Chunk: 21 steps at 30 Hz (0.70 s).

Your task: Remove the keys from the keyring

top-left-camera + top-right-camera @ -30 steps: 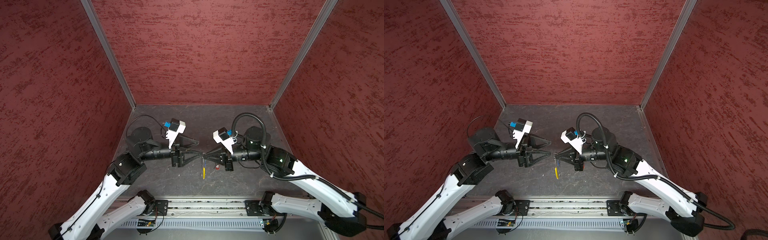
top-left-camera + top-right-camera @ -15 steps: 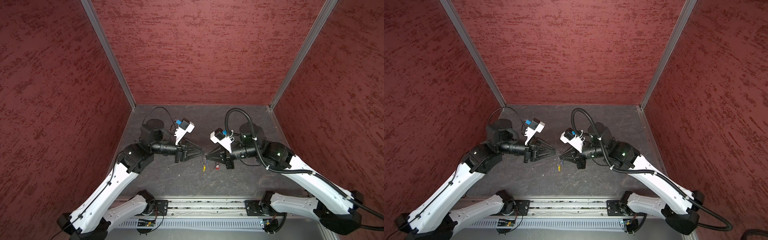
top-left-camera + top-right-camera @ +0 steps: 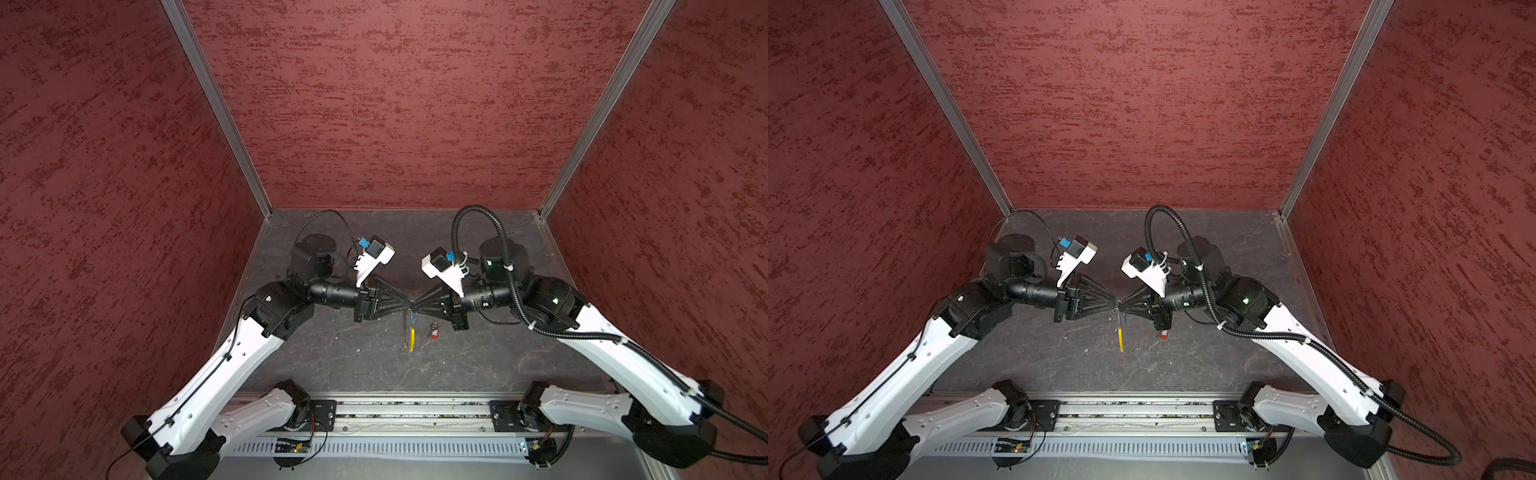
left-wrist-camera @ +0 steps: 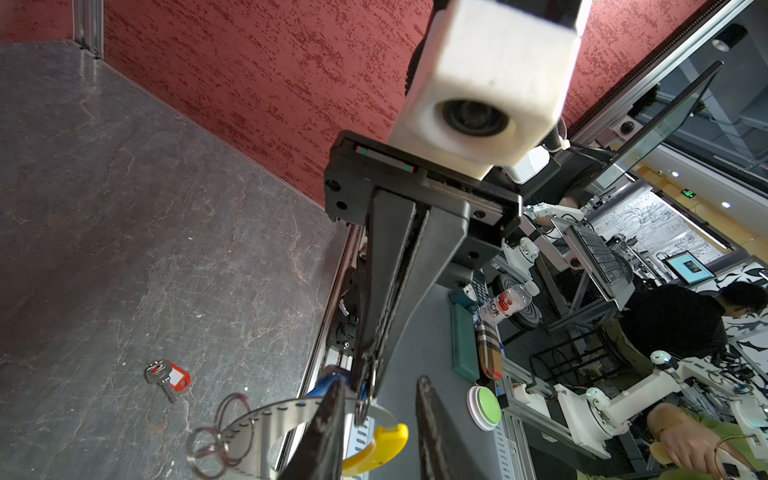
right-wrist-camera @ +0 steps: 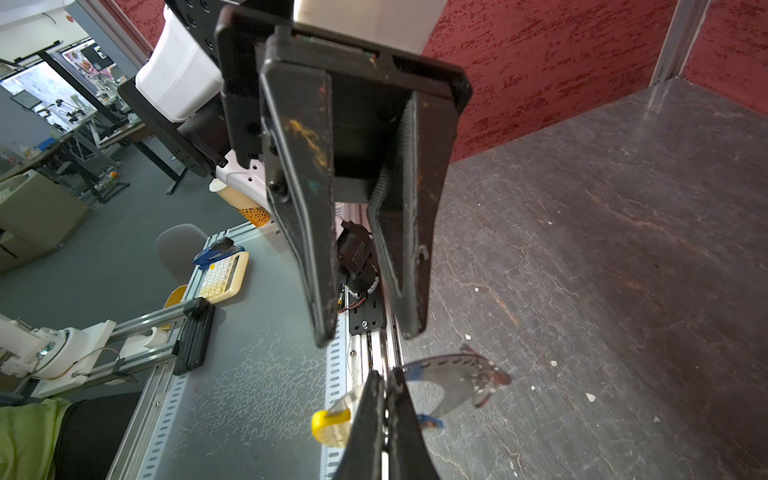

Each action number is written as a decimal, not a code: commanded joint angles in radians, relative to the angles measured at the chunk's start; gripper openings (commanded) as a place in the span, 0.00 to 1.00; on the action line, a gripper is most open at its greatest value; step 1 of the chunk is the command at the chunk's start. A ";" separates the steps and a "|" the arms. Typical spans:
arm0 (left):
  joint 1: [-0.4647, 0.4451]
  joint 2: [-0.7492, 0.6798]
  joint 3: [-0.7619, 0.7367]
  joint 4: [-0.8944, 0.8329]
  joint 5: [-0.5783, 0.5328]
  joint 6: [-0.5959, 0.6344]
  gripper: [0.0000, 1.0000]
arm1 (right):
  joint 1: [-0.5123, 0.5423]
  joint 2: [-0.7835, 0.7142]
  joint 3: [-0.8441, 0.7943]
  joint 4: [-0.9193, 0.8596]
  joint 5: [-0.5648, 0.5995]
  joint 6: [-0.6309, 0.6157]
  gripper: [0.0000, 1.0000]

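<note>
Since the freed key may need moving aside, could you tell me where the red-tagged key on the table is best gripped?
Grip the red-tagged key by its red tag, across the tag's long edges, coming down from above. It lies flat on the table, clear of the keyring, and the tag looks thicker than the thin blade, so it probably offers the surer hold.

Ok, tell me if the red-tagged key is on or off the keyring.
Off: the red-tagged key lies alone on the table, apart from the keyring in the right hand.
</note>
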 commanded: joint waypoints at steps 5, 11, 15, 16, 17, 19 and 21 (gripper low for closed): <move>0.010 0.031 0.035 0.013 0.019 0.031 0.18 | -0.042 0.005 0.043 0.023 -0.047 -0.005 0.00; 0.013 0.044 0.040 0.043 0.014 0.025 0.15 | -0.058 0.019 0.060 0.017 -0.063 0.001 0.00; 0.013 0.051 0.036 0.077 0.032 0.013 0.15 | -0.066 0.027 0.063 0.024 -0.070 0.005 0.00; 0.013 0.054 0.037 0.079 0.036 0.013 0.15 | -0.068 0.029 0.063 0.026 -0.070 0.006 0.00; 0.013 0.056 0.037 0.079 0.041 0.014 0.13 | -0.070 0.031 0.065 0.029 -0.071 0.008 0.00; 0.015 0.057 0.036 0.079 0.040 0.016 0.07 | -0.073 0.037 0.065 0.035 -0.071 0.009 0.00; 0.019 0.054 0.030 0.087 0.035 0.016 0.04 | -0.079 0.041 0.063 0.043 -0.075 0.011 0.00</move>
